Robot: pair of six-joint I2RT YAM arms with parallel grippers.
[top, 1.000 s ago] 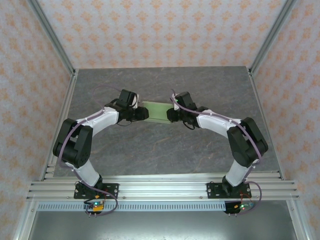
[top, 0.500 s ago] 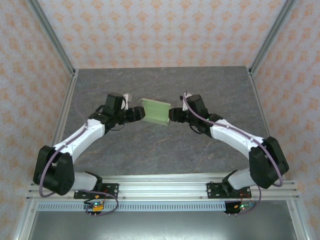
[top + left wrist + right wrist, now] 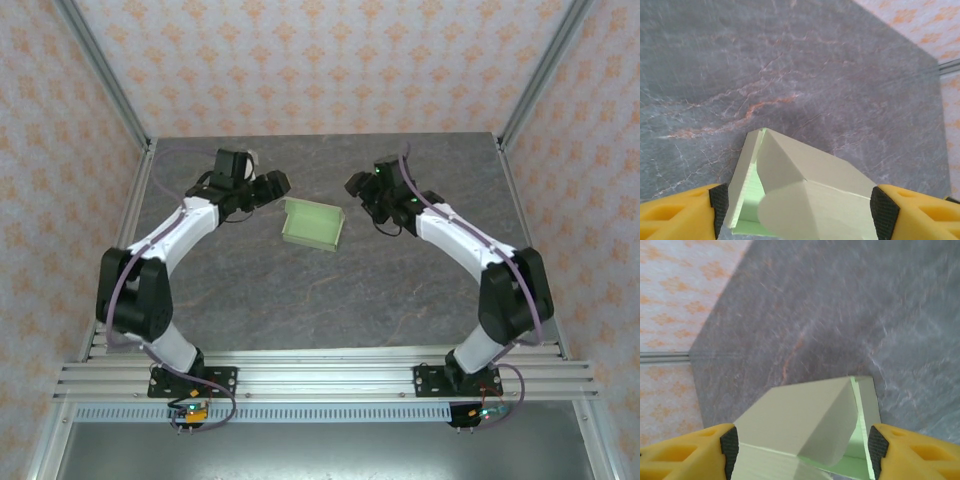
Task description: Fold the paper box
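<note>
Paper box (image 3: pixel 313 222) lies on the table (image 3: pixel 300 300), mid-width in its far half, walls partly raised. Left gripper (image 3: pixel 275 183) and right gripper (image 3: pixel 355 185) hover over the same far half, jaws spread, holding nothing. Judgement: light thin card, easily creased, likely to slide; pinch a wall edge beside a fold, gently.

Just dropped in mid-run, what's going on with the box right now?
The pale green thin-card paper box lies on the grey marbled table, partly folded, with its walls raised. Neither arm holds it. The left gripper and the right gripper hang open on either side of it, clear of the card, each pointing toward it.
</note>
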